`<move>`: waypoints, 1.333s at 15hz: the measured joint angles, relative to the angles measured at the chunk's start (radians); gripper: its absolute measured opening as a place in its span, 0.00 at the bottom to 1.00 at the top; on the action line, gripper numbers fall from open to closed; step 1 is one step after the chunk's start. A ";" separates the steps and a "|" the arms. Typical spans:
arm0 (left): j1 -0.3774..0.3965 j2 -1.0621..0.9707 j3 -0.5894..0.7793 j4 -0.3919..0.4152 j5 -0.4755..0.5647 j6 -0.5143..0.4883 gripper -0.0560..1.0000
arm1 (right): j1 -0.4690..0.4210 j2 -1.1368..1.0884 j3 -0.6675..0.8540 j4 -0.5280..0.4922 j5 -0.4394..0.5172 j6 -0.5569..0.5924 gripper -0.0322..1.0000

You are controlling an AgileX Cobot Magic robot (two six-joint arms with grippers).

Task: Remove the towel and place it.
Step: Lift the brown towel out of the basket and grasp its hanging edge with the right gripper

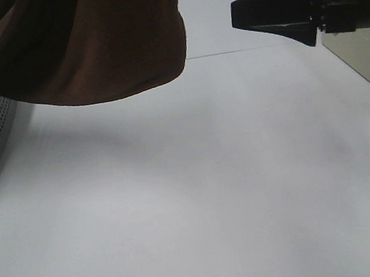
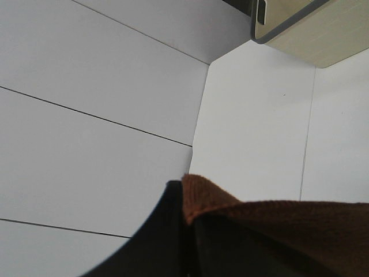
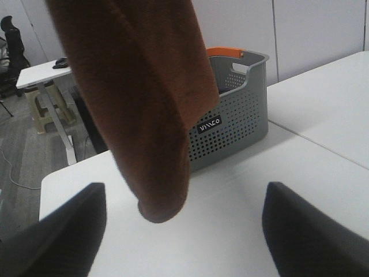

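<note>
A dark label (image 3: 209, 124) sits on the basket (image 3: 245, 104) ahead of the right pincer (image 3: 184, 231). Its white letters are unreadable.

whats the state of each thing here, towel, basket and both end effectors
towel: hanging bunched in the air, clear of the table
left end effector: shut on the towel
right end effector: open, holding nothing
basket: upright on the table, inside hidden

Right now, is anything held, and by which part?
Left gripper pinches the dark reddish-brown terry towel by a fold at its top; right gripper holds nothing.
</note>
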 joint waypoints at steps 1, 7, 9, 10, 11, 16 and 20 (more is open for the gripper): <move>0.000 0.000 0.000 0.000 0.000 0.000 0.05 | 0.000 0.070 -0.034 0.003 0.029 0.009 0.74; 0.000 0.001 0.000 -0.001 -0.001 0.000 0.05 | 0.139 0.226 -0.161 0.003 0.100 0.008 0.74; 0.000 0.001 0.000 0.000 -0.001 0.000 0.05 | 0.221 0.226 -0.205 0.003 0.112 0.008 0.74; 0.000 0.001 0.000 0.001 -0.001 0.000 0.05 | 0.244 0.226 -0.222 0.003 0.112 0.014 0.74; 0.000 0.001 0.000 0.005 -0.001 0.000 0.05 | 0.261 0.226 -0.232 -0.004 0.112 0.029 0.74; 0.000 0.001 0.000 0.059 0.061 0.000 0.05 | 0.267 0.226 -0.237 -0.191 0.108 0.117 0.67; 0.000 0.001 0.000 0.062 0.078 0.000 0.05 | 0.267 0.226 -0.237 -0.207 0.056 0.139 0.40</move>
